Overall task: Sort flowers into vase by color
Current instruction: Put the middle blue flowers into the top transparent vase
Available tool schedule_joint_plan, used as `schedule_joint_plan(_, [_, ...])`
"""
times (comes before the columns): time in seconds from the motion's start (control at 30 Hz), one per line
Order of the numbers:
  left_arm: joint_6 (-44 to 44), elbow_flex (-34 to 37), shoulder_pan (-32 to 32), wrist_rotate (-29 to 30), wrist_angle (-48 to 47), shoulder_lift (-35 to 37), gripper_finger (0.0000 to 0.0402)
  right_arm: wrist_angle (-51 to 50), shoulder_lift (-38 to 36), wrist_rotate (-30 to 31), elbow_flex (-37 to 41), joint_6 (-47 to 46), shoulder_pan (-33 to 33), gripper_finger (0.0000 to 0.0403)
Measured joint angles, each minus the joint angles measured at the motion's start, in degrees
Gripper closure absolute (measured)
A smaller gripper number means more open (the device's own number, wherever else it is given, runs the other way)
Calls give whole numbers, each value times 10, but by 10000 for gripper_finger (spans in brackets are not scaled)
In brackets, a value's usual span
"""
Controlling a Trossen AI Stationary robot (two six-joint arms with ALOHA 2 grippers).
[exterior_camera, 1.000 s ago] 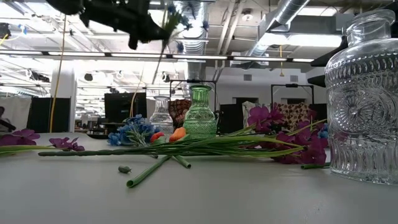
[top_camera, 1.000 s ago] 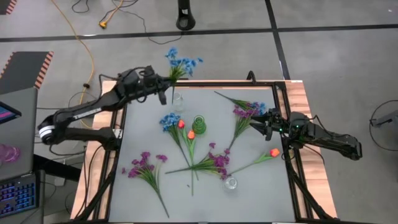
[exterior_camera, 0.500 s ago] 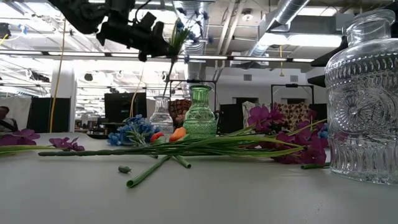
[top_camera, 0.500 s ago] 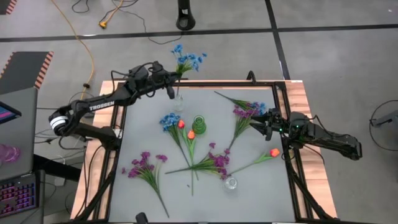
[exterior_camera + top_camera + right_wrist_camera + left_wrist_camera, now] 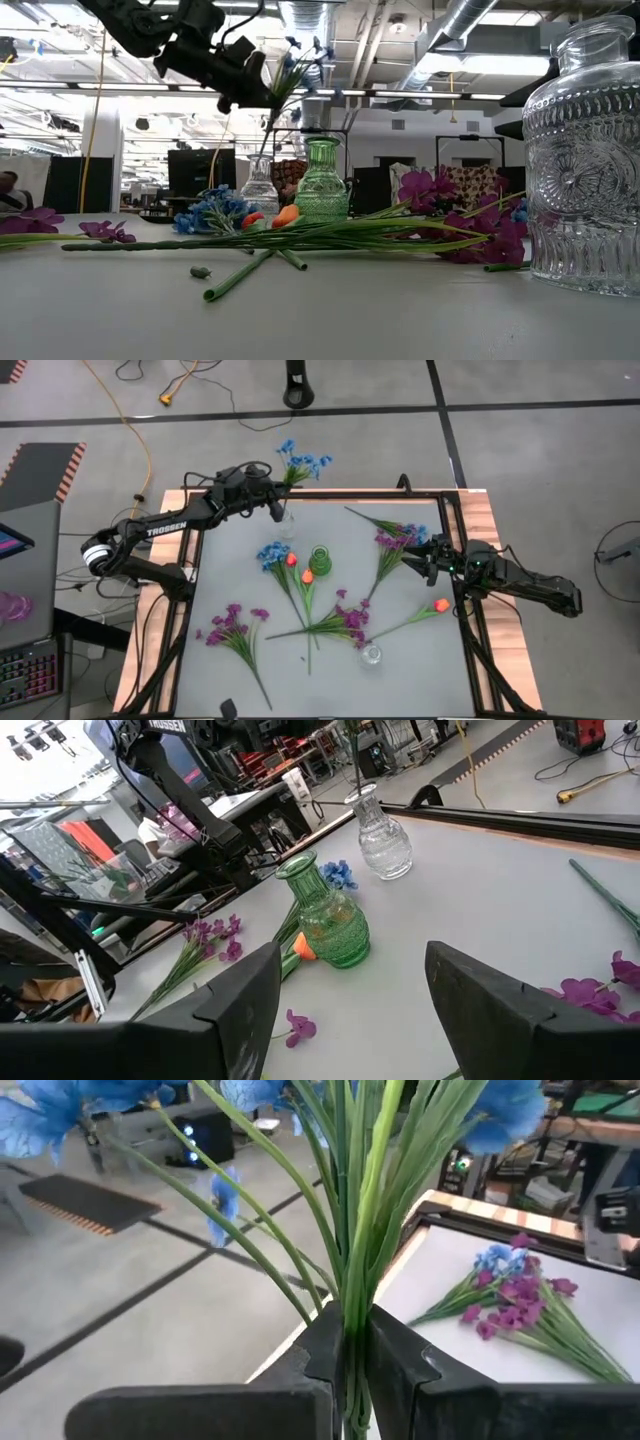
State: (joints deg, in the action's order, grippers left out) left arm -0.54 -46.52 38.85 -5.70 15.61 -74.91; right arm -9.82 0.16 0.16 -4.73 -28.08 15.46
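Grey tabletop [image 5: 400,660] framed in wood sits on a concrete workshop floor, and your left gripper [image 5: 274,501] hangs over its far edge with its fingers clenched on the green stems of a blue flower sprig [image 5: 300,463]; the left wrist view shows the two dark fingers pinched tight around the bundle. What the next move turns on is how that sprig's long axis lines up with the clear glass vase [image 5: 287,522] right under the gripper: in the low view the stems run down and slightly aslant from the gripper toward the vase neck [image 5: 259,165], blooms above, cut ends below, and I cannot tell whether the tips are already inside the mouth or just above it. You likely want the stems nearly upright before lowering or letting go. Your left arm is clearly the nearer one to this vase. The right gripper [image 5: 432,556] waits well above the right edge of the table with its fingers spread, empty, beside a mixed blue and purple bunch [image 5: 398,540]. The green glass vase [image 5: 320,561] stands mid-table with orange tulip buds [image 5: 300,567] and another blue sprig [image 5: 270,553] lying just beside it; purple sprigs [image 5: 232,624] lie nearer you, along with a second clear vase [image 5: 371,653].
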Motion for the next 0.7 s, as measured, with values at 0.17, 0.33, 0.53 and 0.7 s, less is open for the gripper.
schedule_joint_plan(0.17, [4,0,0,11,-6,0,382,0,0,0,0,0,0,127])
schedule_joint_plan(0.33, [-1,0,0,10,-9,0,379,0,0,0,0,0,0,127])
schedule_joint_plan(0.53, [-6,0,0,10,-27,2,344,0,0,0,0,0,0,127])
schedule_joint_plan(0.7, [-37,0,0,17,-86,25,292,0,0,0,0,0,0,127])
